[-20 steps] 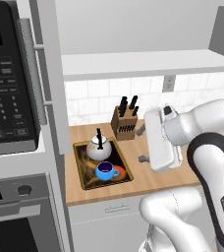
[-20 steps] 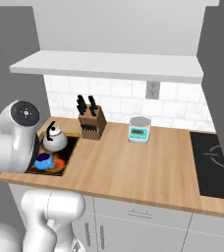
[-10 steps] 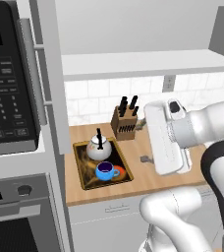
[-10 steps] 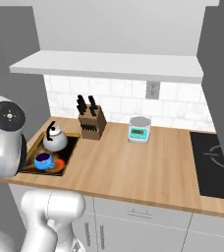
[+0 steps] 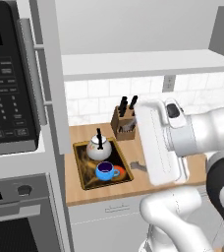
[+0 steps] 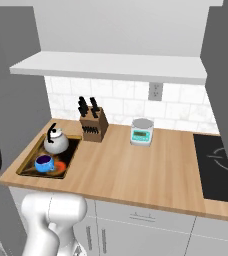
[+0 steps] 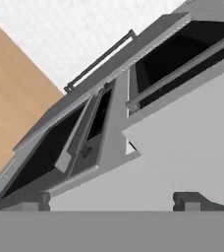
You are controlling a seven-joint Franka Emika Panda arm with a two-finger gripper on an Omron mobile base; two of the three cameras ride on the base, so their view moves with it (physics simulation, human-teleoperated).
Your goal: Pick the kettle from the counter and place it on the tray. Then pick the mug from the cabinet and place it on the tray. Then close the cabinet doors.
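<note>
Cabinet doors (image 5: 47,78) remain to be shut, while kettle (image 5: 98,148) and mug (image 5: 105,171) are seen on the tray (image 5: 83,174) at the surface's left end; the hand (image 7: 116,201), wide open and empty, should be pressed flat against a panel.

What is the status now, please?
Gripper open, empty. Kettle and blue mug both on the tray. Knife block stands just right of the tray's back corner.
</note>
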